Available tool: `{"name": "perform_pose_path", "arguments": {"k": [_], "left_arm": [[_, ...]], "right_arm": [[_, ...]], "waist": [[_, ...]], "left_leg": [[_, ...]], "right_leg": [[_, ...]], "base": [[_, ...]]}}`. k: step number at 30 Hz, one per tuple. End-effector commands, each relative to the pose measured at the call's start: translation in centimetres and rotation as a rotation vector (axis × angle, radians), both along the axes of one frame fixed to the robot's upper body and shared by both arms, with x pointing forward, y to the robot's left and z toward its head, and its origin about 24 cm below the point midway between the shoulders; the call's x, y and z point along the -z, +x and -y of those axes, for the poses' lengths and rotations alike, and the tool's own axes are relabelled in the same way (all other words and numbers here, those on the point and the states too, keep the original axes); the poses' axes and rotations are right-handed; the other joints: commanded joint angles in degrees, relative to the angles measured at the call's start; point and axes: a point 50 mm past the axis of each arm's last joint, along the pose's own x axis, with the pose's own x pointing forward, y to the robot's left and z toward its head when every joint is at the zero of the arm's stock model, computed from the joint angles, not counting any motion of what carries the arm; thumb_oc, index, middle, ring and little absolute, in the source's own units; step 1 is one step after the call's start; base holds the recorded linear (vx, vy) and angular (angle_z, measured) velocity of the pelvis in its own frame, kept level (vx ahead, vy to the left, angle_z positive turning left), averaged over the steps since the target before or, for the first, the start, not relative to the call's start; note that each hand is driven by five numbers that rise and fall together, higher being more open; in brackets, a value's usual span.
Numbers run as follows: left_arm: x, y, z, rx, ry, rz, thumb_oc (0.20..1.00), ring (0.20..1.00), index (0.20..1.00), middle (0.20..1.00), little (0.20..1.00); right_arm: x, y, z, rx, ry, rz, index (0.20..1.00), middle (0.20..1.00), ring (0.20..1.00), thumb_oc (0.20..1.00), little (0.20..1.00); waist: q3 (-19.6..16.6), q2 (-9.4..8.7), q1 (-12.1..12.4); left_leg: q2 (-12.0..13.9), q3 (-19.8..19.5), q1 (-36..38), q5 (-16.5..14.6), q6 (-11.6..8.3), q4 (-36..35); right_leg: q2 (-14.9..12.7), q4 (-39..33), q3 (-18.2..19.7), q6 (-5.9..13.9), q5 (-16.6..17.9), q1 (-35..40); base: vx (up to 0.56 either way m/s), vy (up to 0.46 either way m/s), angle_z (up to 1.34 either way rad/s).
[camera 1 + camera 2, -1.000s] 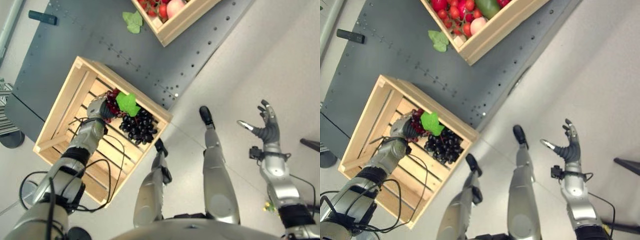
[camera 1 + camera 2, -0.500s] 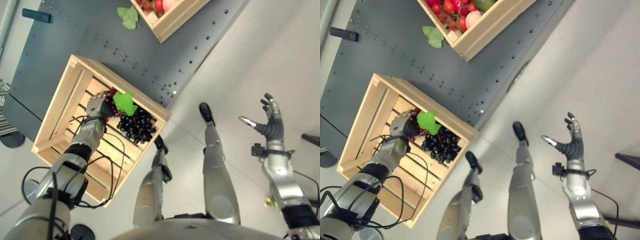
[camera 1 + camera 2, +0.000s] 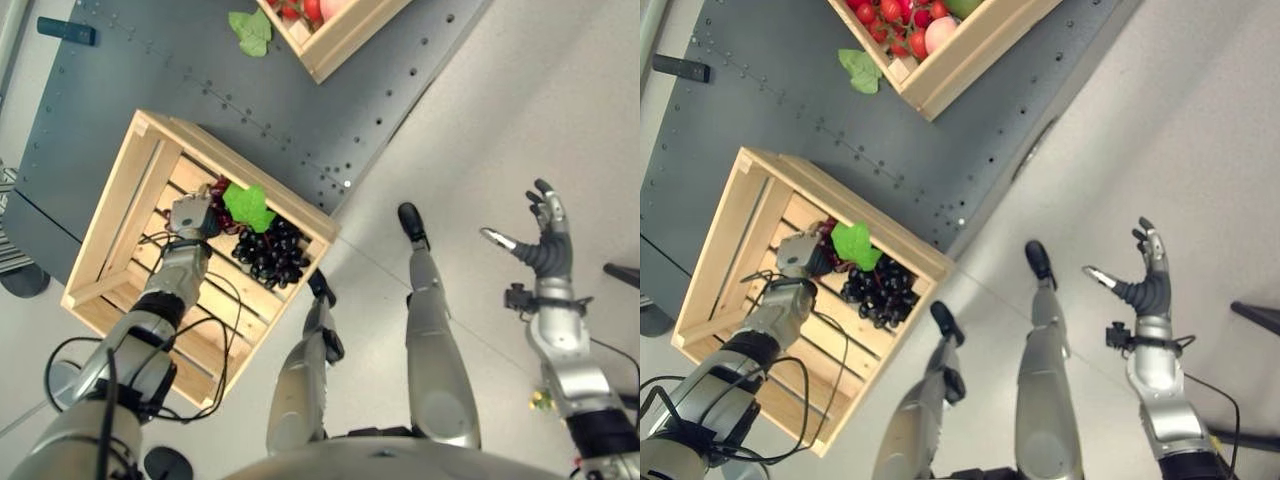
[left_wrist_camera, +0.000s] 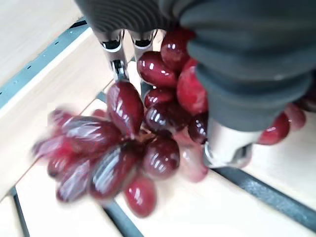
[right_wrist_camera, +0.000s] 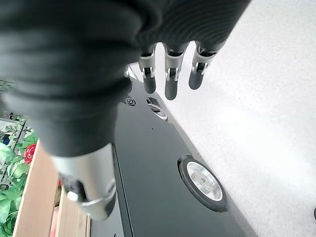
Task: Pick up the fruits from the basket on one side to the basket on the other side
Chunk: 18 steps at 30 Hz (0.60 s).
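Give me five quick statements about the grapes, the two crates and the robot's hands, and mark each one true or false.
1. The left hand is on the red grapes inside the near crate. True.
2. The black grapes lie in the far crate. False: they lie in the near crate, beside the red grapes.
3. The right hand is open and holds nothing. True.
4. The far crate is empty. False: it holds red fruit.
5. A loose green leaf lies inside the near crate by itself. False: it lies on the dark platform beside the far crate.
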Motion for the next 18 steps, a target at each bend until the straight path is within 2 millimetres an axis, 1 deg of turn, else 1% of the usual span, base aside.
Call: {"name": "perform_pose_path", "arguments": {"k": [1,2,3,4,5,7,11,13,15,16,17,18], "left_arm": [[4.6,-1.5,2.4,0.087,0.044,-0.238,0.2,0.2,0.2,0.2,0.2],[4.2,-1.2,2.8,0.096,0.019,-0.216,0.2,0.2,0.2,0.2,0.2],[4.2,-1.2,2.8,0.095,0.019,-0.215,0.2,0.2,0.2,0.2,0.2],[4.2,-1.3,2.8,0.082,-0.023,-0.203,0.2,0.2,0.2,0.2,0.2],[4.0,-1.2,2.7,0.071,-0.042,-0.19,0.2,0.2,0.2,0.2,0.2],[3.9,-1.3,2.7,0.07,-0.052,-0.18,0.2,0.2,0.2,0.2,0.2],[3.1,-1.3,1.6,0.033,-0.124,-0.116,0.2,0.2,0.2,0.2,0.2],[3.2,-1.4,1.3,0.021,-0.134,-0.113,0.2,0.2,0.2,0.2,0.2],[3.1,-1.5,1.1,0.016,-0.144,-0.105,0.2,0.2,0.2,0.2,0.2],[3.1,-1.7,0.9,-0.002,-0.202,-0.086,0.2,0.2,0.2,0.2,0.2],[3.1,-1.7,0.8,-0.003,-0.202,-0.085,0.2,0.2,0.2,0.2,0.2],[3.1,-1.8,0.6,-0.026,-0.258,-0.065,0.2,0.2,0.2,0.2,0.2]], "right_arm": [[-2.7,-0.8,0.1,-0.002,-0.026,0.147,1.0,1.0,1.0,1.0,1.0],[-2.6,-0.7,0.1,0.002,-0.025,0.146,1.0,1.0,1.0,1.0,1.0],[-2.7,-0.7,0.1,0.001,-0.025,0.148,1.0,1.0,1.0,1.0,1.0],[-2.6,-0.7,0.1,0.004,-0.027,0.145,1.0,1.0,1.0,1.0,1.0],[-2.6,-0.6,0.1,0.002,-0.027,0.146,1.0,1.0,1.0,1.0,1.0],[-2.6,-0.6,0.0,0.0,-0.027,0.146,1.0,1.0,1.0,1.0,1.0],[-2.8,-0.3,-0.3,-0.021,-0.036,0.147,1.0,1.0,1.0,1.0,1.0],[-2.7,-0.3,-0.3,-0.025,-0.034,0.143,1.0,1.0,1.0,1.0,1.0],[-2.8,-0.3,-0.5,-0.035,-0.036,0.142,1.0,1.0,1.0,1.0,1.0],[-2.6,-0.3,-0.5,-0.041,-0.039,0.13,1.0,1.0,1.0,1.0,1.0],[-2.6,-0.3,-0.5,-0.042,-0.039,0.132,1.0,1.0,1.0,1.0,1.0],[-2.5,-0.3,-0.5,-0.045,-0.036,0.125,1.0,1.0,1.0,1.0,1.0]], "waist": [[3.02,-2.1,-1.41],[3.02,-2.06,-1.35],[3.02,-2.1,-1.38],[3.02,-2.02,-1.23],[3.02,-2.0,-1.17],[3.02,-1.99,-1.17],[3.02,-2.12,-0.93],[3.02,-2.16,-0.97],[3.02,-2.4,-1.0],[3.02,-2.59,-0.88],[3.02,-2.63,-0.93],[3.02,-2.7,-0.8]], "left_leg": [[-0.47,-4.19,-3.73,-0.7,0.83,5.0],[-0.5,-4.4,-3.5,-0.64,0.85,4.98],[-0.5,-4.38,-3.81,-0.26,0.84,4.99],[-0.52,-4.51,-3.35,-0.6,0.85,5.03],[-0.54,-4.56,-3.61,-0.14,0.84,5.03],[-0.54,-4.65,-3.46,-0.13,0.85,4.96],[-0.51,-5.18,-2.49,0.14,0.77,4.87],[-0.48,-5.41,-1.91,-0.23,0.79,4.86],[-0.44,-5.63,-1.66,0.19,0.72,4.73],[-0.33,-5.86,-0.9,-0.07,0.7,4.77],[-0.33,-5.85,-1.14,0.27,0.68,4.75],[-0.26,-5.99,-0.67,0.31,0.64,4.75]], "right_leg": [[4.11,7.85,-1.11,-1.12,-10.7,-0.13],[4.06,7.82,-1.29,-1.19,-10.7,0.16],[4.07,7.77,-1.25,-1.23,-10.28,-0.14],[4.0,7.78,-1.4,-1.22,-10.66,0.36],[4.0,7.67,-1.37,-1.28,-10.2,0.21],[3.92,7.57,-1.48,-1.31,-10.18,0.42],[3.92,7.4,-1.92,-1.47,-10.14,2.09],[3.93,7.44,-2.07,-1.47,-10.61,2.74],[3.93,7.28,-2.26,-1.54,-10.22,3.26],[3.95,7.33,-2.54,-1.6,-10.62,4.31],[3.95,7.25,-2.51,-1.63,-10.25,4.1],[3.93,7.23,-2.63,-1.68,-10.29,4.67]], "base": [[0.0,0.0,0.0],[0.0,0.0,0.0],[0.0,0.0,0.0],[-0.03,-0.008,0.03],[0.0,0.0,0.0],[-0.02,-0.006,0.01],[-0.02,-0.008,0.07],[-0.01,-0.016,0.07],[-0.03,-0.033,0.05],[0.0,0.0,0.0],[-0.03,-0.036,0.02],[-0.03,-0.03,0.03]]}}
